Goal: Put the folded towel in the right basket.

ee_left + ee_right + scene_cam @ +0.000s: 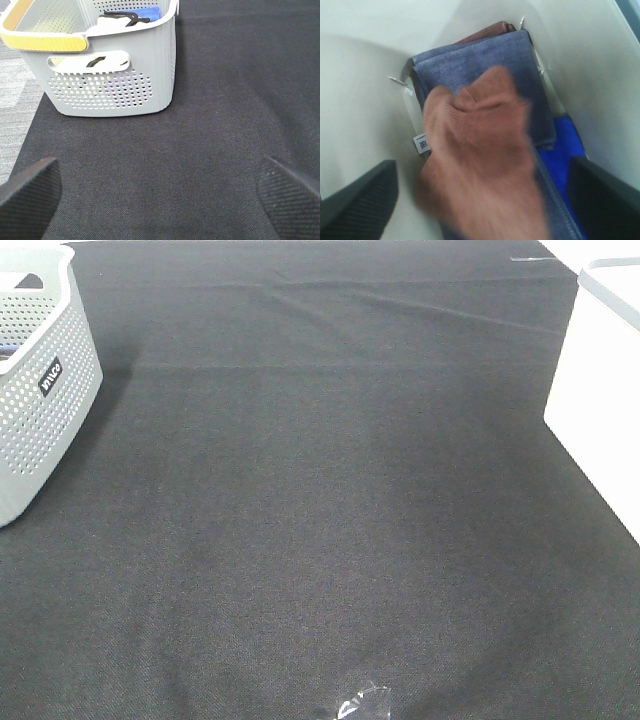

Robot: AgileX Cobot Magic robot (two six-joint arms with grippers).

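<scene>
- The black tablecloth [320, 520] fills the exterior high view; neither arm shows in it.
- A grey perforated basket [40, 390] stands at 10 o'clock on that cloth.
- The white basket [600, 420] stands at 3 o'clock, cut off by the frame edge and well apart from the grey one.
- A scrap of clear plastic [362, 703] lies at 6 o'clock near the front edge.
- The rust-brown towel [475, 165] is inside the white basket, seen only by the right wrist camera. It is blurred and looks rumpled, and I cannot tell whether it rests or is in the air.
- Under it lies a folded slate-blue towel [485, 65], with a darker brown towel [485, 31] peeking from beneath and a bright blue cloth [560, 160] beside them.
- The right gripper [480, 200] is over the basket's inside with its 2 fingers [360, 200] spread wide, neither one pressing the rust-brown towel.
- The left gripper [160, 195] hangs over bare cloth near the grey basket, its 2 fingers [30, 195] wide apart and holding nothing.
- The grey basket's yellow handle [45, 42] shows in the left wrist view.
</scene>
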